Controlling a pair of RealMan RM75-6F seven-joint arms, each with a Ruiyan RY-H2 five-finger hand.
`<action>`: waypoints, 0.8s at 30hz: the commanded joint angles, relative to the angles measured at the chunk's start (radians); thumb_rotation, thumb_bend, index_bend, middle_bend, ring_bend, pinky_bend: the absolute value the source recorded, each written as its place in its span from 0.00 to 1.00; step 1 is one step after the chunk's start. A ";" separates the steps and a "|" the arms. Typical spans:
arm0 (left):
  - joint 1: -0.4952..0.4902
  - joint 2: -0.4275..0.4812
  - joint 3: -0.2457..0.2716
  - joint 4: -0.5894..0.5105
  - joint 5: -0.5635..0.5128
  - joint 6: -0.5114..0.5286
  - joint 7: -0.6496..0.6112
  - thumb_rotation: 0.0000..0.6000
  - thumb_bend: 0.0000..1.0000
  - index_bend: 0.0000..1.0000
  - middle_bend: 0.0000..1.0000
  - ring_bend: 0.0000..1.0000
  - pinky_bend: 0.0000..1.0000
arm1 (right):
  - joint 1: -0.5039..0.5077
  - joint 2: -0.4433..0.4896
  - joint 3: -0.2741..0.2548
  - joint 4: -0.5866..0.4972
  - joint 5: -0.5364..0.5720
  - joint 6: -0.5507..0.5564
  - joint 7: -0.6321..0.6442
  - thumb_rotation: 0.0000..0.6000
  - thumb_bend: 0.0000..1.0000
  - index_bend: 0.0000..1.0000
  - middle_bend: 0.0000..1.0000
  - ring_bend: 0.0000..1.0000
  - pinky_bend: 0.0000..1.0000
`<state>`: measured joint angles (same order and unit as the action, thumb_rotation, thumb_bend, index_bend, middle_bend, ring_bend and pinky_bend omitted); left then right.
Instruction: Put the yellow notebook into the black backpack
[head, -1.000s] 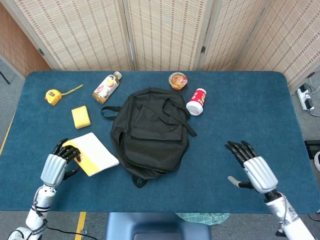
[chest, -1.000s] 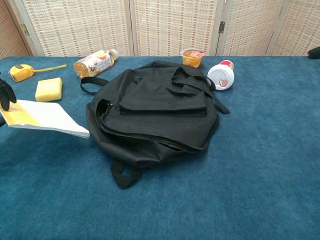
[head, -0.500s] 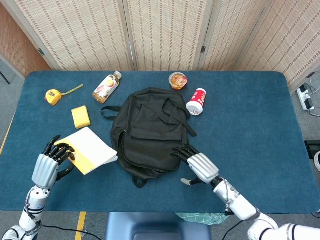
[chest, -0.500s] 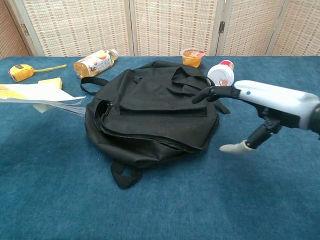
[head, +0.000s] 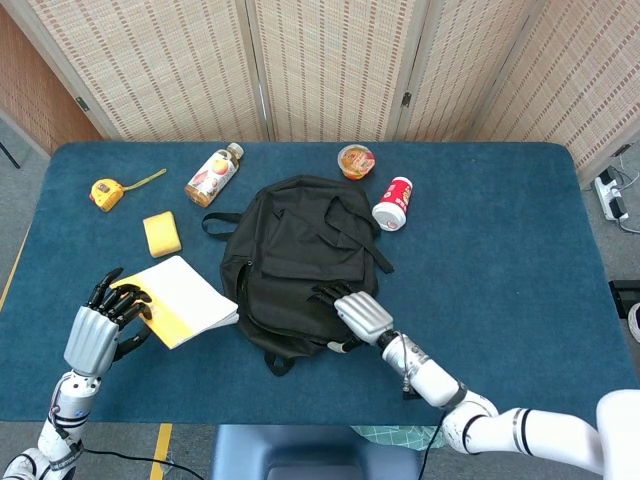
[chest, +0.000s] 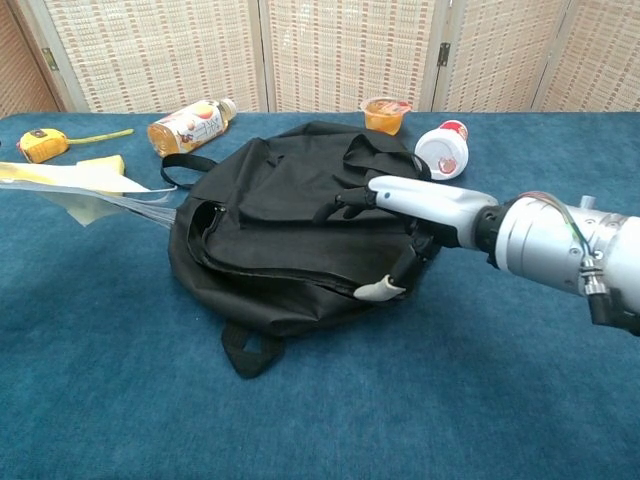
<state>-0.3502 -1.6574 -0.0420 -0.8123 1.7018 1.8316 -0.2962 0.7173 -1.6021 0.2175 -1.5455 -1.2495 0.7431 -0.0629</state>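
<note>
The black backpack (head: 298, 250) (chest: 290, 225) lies flat in the middle of the blue table, its zip opening facing the left side. The yellow notebook (head: 185, 300) (chest: 88, 184) is just left of it, raised off the table and tilted in the chest view. My left hand (head: 92, 338) holds the notebook by its left edge; the chest view does not show this hand. My right hand (head: 358, 313) (chest: 415, 208) rests on the backpack's near right part, fingers spread on top, thumb against the front edge, gripping nothing that I can see.
Behind the backpack lie a drink bottle (head: 213, 174) (chest: 185, 125), a jelly cup (head: 355, 160) (chest: 385, 113) and a red-and-white can (head: 393, 203) (chest: 443, 150). A yellow sponge (head: 161, 233) and a tape measure (head: 106, 192) (chest: 45, 145) sit at far left.
My right hand swept left from the open table onto the backpack's near right part. The left hand lifted and tilted the notebook off the table.
</note>
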 joint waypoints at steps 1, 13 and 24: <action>0.000 0.000 -0.001 0.000 -0.001 -0.002 0.001 1.00 0.54 0.68 0.51 0.39 0.19 | 0.022 -0.019 0.006 0.021 0.026 -0.015 -0.004 1.00 0.26 0.22 0.14 0.13 0.03; 0.005 -0.008 -0.003 0.010 -0.004 -0.003 -0.007 1.00 0.54 0.68 0.51 0.39 0.19 | 0.105 -0.078 0.030 0.109 0.175 -0.035 -0.085 1.00 0.35 0.38 0.19 0.18 0.03; -0.003 -0.001 -0.014 -0.002 -0.002 0.010 -0.047 1.00 0.54 0.68 0.51 0.39 0.19 | 0.160 -0.108 0.074 0.137 0.282 -0.011 -0.113 1.00 0.54 0.68 0.28 0.24 0.06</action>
<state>-0.3509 -1.6600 -0.0560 -0.8113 1.6974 1.8399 -0.3397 0.8685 -1.7056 0.2825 -1.4127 -0.9785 0.7289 -0.1731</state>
